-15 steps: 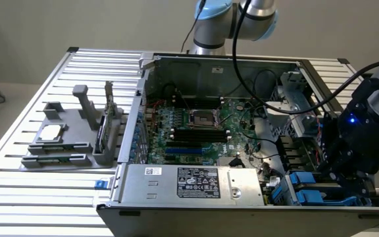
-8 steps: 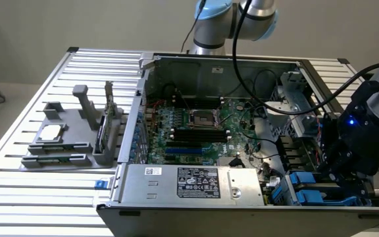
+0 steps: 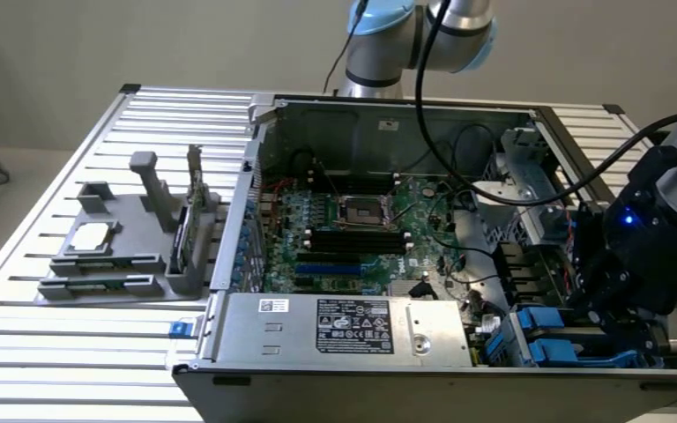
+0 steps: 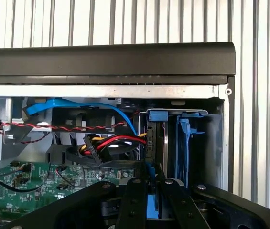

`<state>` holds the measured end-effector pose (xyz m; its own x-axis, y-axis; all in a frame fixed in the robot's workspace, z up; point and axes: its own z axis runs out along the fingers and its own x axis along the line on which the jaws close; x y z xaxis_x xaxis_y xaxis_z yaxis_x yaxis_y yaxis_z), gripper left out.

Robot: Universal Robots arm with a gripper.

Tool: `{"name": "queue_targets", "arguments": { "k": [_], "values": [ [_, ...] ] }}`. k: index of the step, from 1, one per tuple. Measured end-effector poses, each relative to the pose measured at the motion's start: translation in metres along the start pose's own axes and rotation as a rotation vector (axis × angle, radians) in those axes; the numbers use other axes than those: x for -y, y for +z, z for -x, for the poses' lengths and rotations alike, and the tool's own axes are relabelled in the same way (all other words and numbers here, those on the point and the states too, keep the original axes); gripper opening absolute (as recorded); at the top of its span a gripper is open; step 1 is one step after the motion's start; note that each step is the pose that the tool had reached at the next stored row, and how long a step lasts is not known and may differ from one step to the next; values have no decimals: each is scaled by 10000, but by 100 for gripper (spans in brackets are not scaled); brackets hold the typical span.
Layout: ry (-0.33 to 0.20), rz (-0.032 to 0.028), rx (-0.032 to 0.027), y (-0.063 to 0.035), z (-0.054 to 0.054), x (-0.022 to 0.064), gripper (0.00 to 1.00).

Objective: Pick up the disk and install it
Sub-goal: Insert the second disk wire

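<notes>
The disk (image 4: 156,136) stands on edge in a drive bay at the corner of the open computer case (image 3: 315,348), its blue rail capping the far end. My gripper (image 4: 152,206) straddles its near end. A strip of the blue rail sits between the two black fingers (image 4: 134,200), which look closed against it. In the exterior view the gripper (image 3: 606,319) hangs over the blue bays (image 3: 546,322) at the case's near corner on that view's right.
Another blue carrier (image 4: 186,138) sits in the neighbouring bay. Red, yellow and blue cables (image 4: 107,143) run beside the disk. The motherboard (image 3: 351,229) and the grey power-supply box (image 3: 351,326) fill the case. A grey fixture (image 3: 121,251) stands on the slatted table (image 3: 68,344).
</notes>
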<state>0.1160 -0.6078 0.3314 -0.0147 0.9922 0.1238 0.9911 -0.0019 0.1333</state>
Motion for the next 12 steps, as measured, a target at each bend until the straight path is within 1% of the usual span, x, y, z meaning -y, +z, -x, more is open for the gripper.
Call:
{"name": "queue_targets", "arguments": {
  "k": [1,3,4,5,6,7,10,12],
  "values": [
    [0,-2,-2,0,2,0,18],
    [0,-3,-1,-4,2,0,30],
    [1,-5,0,-10,2,-1,30],
    [2,-9,2,-20,0,-2,36],
    [3,-14,1,-34,-1,-3,36],
    [4,-17,0,-49,-3,-3,43],
    [3,-20,0,-97,-7,12,43],
    [3,-20,1,-129,-7,50,43]
  ]
}}
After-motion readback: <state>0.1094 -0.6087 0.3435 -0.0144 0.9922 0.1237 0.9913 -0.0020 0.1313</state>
